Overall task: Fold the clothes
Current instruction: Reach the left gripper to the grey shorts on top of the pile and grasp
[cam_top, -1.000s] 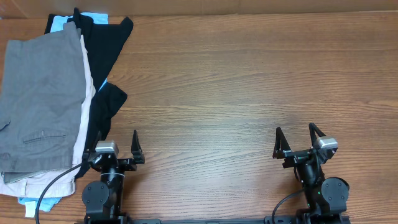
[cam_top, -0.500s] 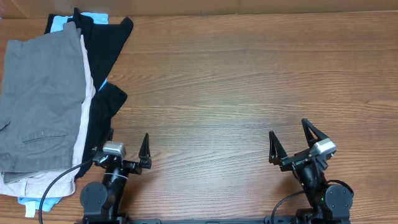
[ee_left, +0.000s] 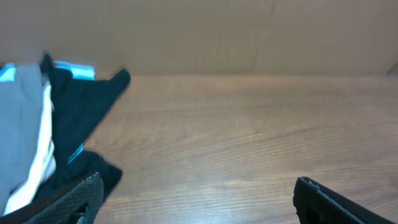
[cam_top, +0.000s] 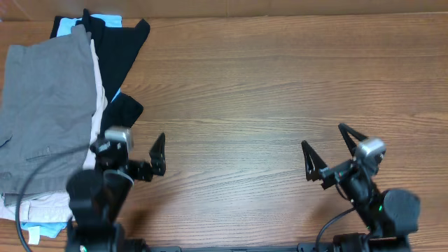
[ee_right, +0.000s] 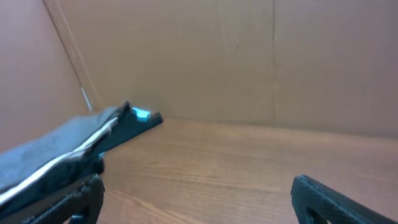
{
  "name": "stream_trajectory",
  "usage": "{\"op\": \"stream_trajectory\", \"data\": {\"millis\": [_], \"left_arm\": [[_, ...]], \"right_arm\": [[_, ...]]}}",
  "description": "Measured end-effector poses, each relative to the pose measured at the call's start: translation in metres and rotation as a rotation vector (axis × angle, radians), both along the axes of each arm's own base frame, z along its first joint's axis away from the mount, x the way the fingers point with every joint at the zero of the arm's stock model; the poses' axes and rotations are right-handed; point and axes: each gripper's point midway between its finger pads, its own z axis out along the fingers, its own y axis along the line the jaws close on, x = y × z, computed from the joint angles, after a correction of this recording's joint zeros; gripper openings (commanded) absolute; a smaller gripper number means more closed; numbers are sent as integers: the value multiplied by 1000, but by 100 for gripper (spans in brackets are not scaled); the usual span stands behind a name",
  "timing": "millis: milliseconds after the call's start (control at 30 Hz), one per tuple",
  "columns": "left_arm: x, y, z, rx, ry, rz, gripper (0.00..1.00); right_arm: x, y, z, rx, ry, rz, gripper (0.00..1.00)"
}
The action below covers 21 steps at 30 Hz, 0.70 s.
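The grey shorts lie flat on top of a clothes pile at the table's left edge. They also show at the left of the left wrist view and the right wrist view. My left gripper is open and empty, just right of the pile's near right corner, above the wood. In its own view the left gripper has its jaws wide apart over bare table. My right gripper is open and empty at the front right, far from the shorts; its own view shows the right gripper spread wide.
Beige shorts lie under the grey shorts. A black garment and a light blue cloth lie beneath and beside them. A cardboard wall stands along the table's far edge. Wooden table stretches to the right of the pile.
Both arms have lifted off their rest pose and moved forward. The left gripper has shifted towards the pile's corner. The right gripper has turned a little. The clothes have not moved.
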Motion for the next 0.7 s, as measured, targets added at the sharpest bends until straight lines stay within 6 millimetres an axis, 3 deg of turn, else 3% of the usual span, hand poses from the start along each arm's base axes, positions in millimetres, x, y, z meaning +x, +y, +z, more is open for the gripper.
{"op": "stream_trajectory", "data": {"millis": [167,333,533,700], "left_arm": [[22,-1,13,-13,183,-12,100],[35,-1,15,-15,419,-21,100],[62,0,10,28,576,-62,100],[80,2,-22,58,669,-81,100]], "right_arm": [[19,3,18,-24,171,11,100],[43,5,20,-40,377,16,100],[78,13,0,-41,595,52,100],[100,26,-32,-14,710,126,100]]}}
